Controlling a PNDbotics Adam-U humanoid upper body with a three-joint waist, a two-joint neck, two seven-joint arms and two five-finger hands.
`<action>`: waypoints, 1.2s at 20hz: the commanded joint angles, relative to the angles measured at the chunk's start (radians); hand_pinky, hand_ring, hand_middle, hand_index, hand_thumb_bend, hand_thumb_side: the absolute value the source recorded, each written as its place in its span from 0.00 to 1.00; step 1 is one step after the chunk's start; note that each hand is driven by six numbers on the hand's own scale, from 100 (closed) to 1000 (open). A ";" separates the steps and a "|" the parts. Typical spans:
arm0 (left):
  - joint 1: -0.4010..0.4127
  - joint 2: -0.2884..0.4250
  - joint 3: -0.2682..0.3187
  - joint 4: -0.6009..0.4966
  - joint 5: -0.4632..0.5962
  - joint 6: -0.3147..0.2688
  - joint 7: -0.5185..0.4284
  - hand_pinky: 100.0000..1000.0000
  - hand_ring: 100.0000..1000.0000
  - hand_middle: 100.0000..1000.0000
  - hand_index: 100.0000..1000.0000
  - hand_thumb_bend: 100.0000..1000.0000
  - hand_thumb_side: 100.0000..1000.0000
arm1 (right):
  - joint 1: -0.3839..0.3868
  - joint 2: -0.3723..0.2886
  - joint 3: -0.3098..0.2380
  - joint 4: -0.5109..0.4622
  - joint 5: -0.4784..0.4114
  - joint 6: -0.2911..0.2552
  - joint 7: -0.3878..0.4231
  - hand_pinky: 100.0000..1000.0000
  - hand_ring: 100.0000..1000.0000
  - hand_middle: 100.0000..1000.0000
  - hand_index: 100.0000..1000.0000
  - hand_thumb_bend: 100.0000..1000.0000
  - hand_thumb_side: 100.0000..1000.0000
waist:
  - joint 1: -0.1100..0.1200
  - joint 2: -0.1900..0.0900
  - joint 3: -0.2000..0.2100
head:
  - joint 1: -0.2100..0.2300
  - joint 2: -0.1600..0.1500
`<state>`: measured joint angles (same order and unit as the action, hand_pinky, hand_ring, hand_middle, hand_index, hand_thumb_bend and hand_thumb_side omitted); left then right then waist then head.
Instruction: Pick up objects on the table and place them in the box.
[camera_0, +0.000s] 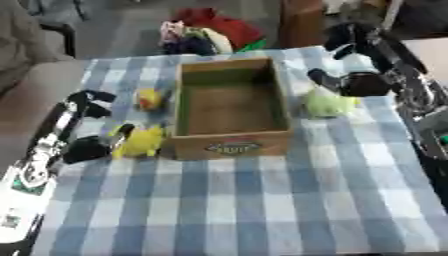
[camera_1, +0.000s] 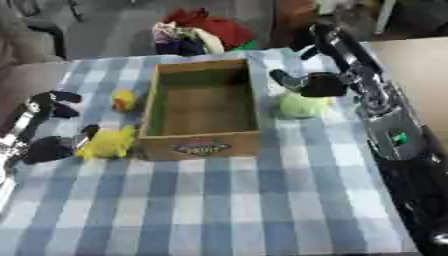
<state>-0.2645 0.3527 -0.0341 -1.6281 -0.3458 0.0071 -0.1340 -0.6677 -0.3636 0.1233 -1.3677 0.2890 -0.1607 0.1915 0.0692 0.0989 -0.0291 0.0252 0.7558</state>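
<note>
A: Where does everything sit?

B: The open wooden box with a printed label on its front wall (camera_0: 233, 145) is at the middle of the blue-and-white checked table (camera_0: 262, 200), and it looks empty. At its 3 o'clock, just beside the right wall, lies a pale green soft toy (camera_0: 328, 105). At its 9 o'clock is a small yellow and orange toy (camera_0: 150, 98), and at 8 o'clock a larger yellow soft toy (camera_0: 140, 141), touching or nearly touching the box's front left corner.

A: And the hands?

B: The right hand (camera_1: 319, 84) hangs just above the green toy, at its 12 o'clock. Its fingers look curled, but they do not have hold of the toy. The left hand (camera_0: 92, 147) hovers at 9 o'clock of the larger yellow toy, higher than it and not touching it; how far its fingers are open I cannot tell.

A: So how to do this step well?

B: I judge the green toy is the one to pick up. Close the fingers around its middle, lift until it clears the box's rim, carry it towards 9 o'clock over the bare floor of the box, then release low so it doesn't bounce out. Keep the wrist off the right wall, or the box may slide.
</note>
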 joint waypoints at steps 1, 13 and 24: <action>-0.009 0.029 0.012 -0.006 -0.004 0.000 -0.004 0.72 0.63 0.69 0.76 0.36 0.10 | -0.013 -0.012 -0.009 -0.008 0.001 0.000 0.001 0.61 0.69 0.58 0.77 0.41 0.13 | -0.001 -0.007 -0.001 | 0.008 0.013; -0.036 0.048 0.010 0.023 -0.013 0.000 0.025 0.71 0.62 0.68 0.75 0.34 0.06 | -0.013 -0.014 -0.009 -0.012 -0.002 0.000 0.006 0.61 0.69 0.58 0.77 0.41 0.13 | 0.001 0.014 -0.003 | 0.036 0.014; -0.146 0.232 -0.084 0.151 -0.123 -0.042 -0.083 0.72 0.68 0.74 0.79 0.40 0.02 | -0.014 -0.011 -0.003 -0.010 -0.003 -0.004 0.015 0.61 0.69 0.58 0.77 0.41 0.13 | 0.004 0.011 -0.009 | 0.041 0.014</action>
<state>-0.3927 0.5309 -0.1094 -1.4861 -0.4547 -0.0243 -0.1972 -0.6652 -0.3635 0.1238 -1.3677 0.2887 -0.1625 0.2040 0.0732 0.1243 -0.0382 0.0609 0.7650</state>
